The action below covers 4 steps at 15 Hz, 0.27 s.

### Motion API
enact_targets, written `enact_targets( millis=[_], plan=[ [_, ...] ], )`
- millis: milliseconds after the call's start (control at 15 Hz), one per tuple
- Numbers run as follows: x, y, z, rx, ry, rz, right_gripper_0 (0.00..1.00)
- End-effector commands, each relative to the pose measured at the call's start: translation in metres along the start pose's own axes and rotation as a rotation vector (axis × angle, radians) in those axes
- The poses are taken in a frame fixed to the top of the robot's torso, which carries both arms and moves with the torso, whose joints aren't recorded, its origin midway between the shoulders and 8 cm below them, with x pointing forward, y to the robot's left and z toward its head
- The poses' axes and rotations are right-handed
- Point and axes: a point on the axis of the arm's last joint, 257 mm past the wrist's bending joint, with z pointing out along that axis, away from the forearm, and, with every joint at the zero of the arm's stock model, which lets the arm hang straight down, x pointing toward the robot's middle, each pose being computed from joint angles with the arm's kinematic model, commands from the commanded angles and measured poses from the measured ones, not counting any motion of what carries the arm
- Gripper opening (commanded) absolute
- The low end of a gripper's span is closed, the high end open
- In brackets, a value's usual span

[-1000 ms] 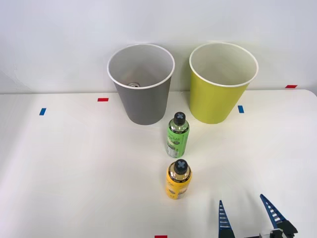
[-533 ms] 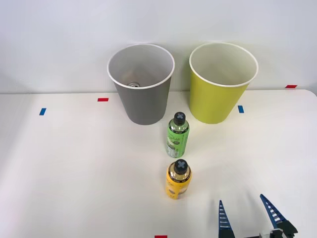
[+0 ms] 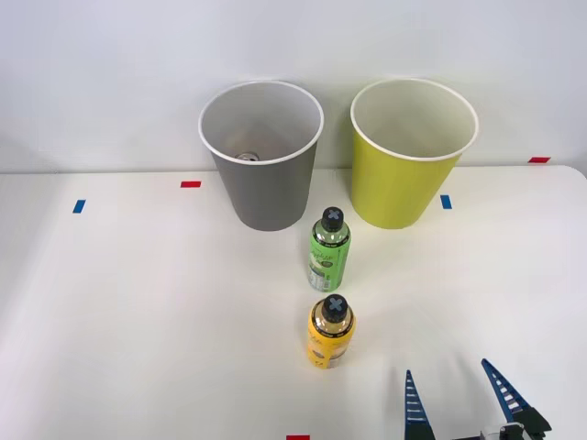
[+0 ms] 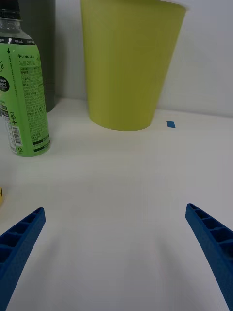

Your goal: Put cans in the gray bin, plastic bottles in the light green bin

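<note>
Blue gripper [image 3: 456, 396] spread, green-labelled bottle [image 3: 329, 249] upright

Gray bin [image 3: 266, 183] showing white rim, yellow-green bin [image 3: 404, 179], green-labelled bottle [image 3: 328, 252], yellow-labelled bottle [image 3: 330, 335], black caps, blue ribbed fingers [image 3: 415, 408]

1. The right gripper [image 3: 456, 401] sits at the lower right of the front view, low over the white surface.
2. Its two blue ribbed fingers [image 3: 415, 405] point up the frame, spread wide apart.
3. Nothing lies between the fingers.
4. In the wrist view, the fingers [image 4: 19, 243] sit at the bottom corners.
</note>
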Motion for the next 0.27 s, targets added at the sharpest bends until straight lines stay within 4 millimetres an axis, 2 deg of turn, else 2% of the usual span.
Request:
enact_targets(
  millis=[67, 267],
  plan=[
    [0.0000, 0.0000, 0.0000, 0.000, 0.000, 0.000, 1.00],
    [0.0000, 0.0000, 0.0000, 0.000, 0.000, 0.000, 1.00]
  ],
)
